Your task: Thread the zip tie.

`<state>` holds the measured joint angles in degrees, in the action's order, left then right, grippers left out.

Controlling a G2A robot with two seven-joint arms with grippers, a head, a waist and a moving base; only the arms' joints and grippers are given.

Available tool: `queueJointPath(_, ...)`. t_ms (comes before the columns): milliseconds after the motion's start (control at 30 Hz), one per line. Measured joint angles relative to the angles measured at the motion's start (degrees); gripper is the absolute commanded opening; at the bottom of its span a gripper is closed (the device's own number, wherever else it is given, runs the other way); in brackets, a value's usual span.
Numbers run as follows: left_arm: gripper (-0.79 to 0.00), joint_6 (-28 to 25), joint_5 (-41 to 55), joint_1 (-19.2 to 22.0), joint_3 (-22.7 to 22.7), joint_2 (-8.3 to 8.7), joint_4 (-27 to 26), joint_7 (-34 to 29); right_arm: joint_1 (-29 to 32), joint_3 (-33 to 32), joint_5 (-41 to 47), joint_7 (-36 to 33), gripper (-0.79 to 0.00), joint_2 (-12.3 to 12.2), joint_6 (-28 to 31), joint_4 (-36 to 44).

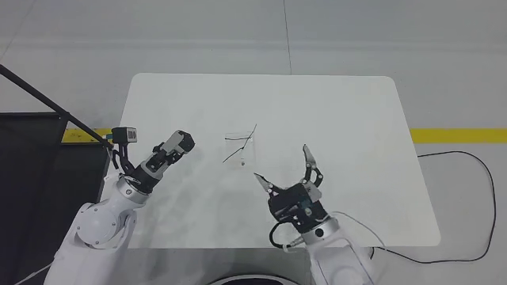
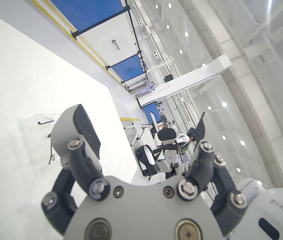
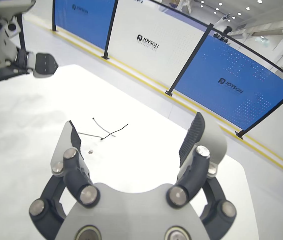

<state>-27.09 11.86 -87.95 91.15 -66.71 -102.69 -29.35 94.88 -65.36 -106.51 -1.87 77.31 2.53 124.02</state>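
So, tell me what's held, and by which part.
Nothing: left gripper and right gripper are open and empty; the zip ties lie on the table.

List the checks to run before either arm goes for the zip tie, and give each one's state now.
1. Open, empty left gripper: ok.
2. Open, empty right gripper: ok.
3. The black zip tie lies flat on the table, untouched by either gripper: ok.
4. The black zip tie is apart from the grey tie: not ok, they cross.
5. Which tie lies on top at the crossing: cannot tell.
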Motion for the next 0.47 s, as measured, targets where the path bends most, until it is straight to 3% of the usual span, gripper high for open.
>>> queueJointPath(467,-0.001,0.0,0.0,0.0,0.0,0.0,0.0,0.0,0.02,-0.14,0.25,-0.06,-0.001,-0.01,0.12,0.1)
